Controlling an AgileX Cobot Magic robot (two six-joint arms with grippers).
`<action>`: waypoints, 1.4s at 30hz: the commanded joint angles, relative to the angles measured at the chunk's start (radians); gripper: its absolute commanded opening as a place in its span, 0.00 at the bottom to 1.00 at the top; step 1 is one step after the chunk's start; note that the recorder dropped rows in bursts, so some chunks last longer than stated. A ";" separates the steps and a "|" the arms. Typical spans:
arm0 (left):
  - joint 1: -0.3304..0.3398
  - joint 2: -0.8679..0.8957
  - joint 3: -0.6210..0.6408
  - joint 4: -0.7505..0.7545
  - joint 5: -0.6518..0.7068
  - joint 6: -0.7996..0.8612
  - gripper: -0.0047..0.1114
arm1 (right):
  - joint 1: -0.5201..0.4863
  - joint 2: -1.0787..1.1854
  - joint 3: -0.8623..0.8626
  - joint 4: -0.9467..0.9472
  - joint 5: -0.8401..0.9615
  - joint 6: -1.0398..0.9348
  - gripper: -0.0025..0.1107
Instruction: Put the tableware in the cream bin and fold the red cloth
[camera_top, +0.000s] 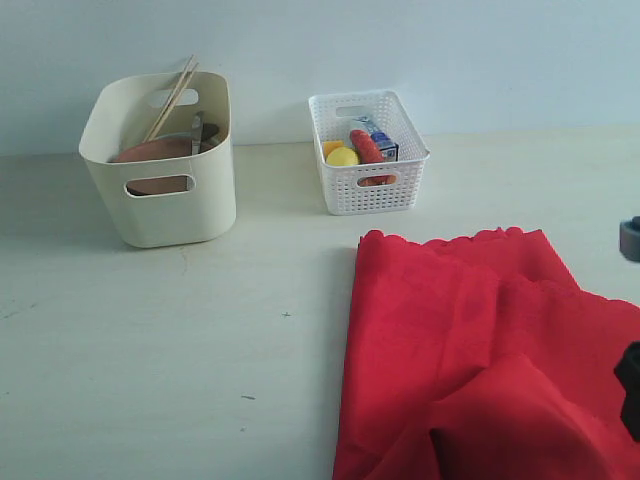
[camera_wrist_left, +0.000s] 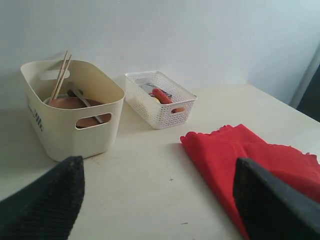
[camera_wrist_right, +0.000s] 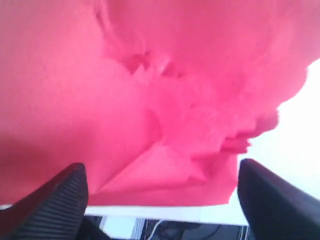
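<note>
Pale, matt worktop (camera_top: 180, 350) with a few small dark specks and a faint line near the cream bin (camera_top: 160, 205). Behind it, a plain white wall (camera_top: 450, 50), bare and evenly lit. In the left wrist view, a dark strip at the far end of this wall, too unclear to name.

At the back left of the exterior view, the cream bin standing upright, near the wall. Inside it: two chopsticks (camera_top: 172, 98) leaning over the back rim, a round brown plate (camera_top: 150, 152) lying tilted and also visible through the handle cut-out, and a steel piece (camera_top: 196, 132) beside the plate.

To the right of the bin and apart from it, a white lattice basket (camera_top: 370, 185) with small coloured food items.

On the front right part of the worktop, the red cloth (camera_top: 470, 340), folded over itself with loose creases, scalloped edge toward the basket.

Above the worktop, the left hand (camera_wrist_left: 160, 165), fingers wide apart, nothing between them. Close over the red cloth, the right hand (camera_wrist_right: 161, 167), fingers apart, not clamped on the fabric.
</note>
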 joint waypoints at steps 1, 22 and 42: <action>0.000 -0.003 0.005 0.000 0.003 0.003 0.71 | -0.038 0.013 -0.039 -0.076 -0.119 0.099 0.78; -0.025 -0.003 0.005 -0.014 0.003 0.003 0.71 | -0.310 0.570 -0.233 0.291 -0.413 -0.325 0.79; -0.033 -0.003 0.106 0.157 -0.086 0.003 0.71 | -0.310 0.722 -0.335 0.574 -0.407 -0.661 0.72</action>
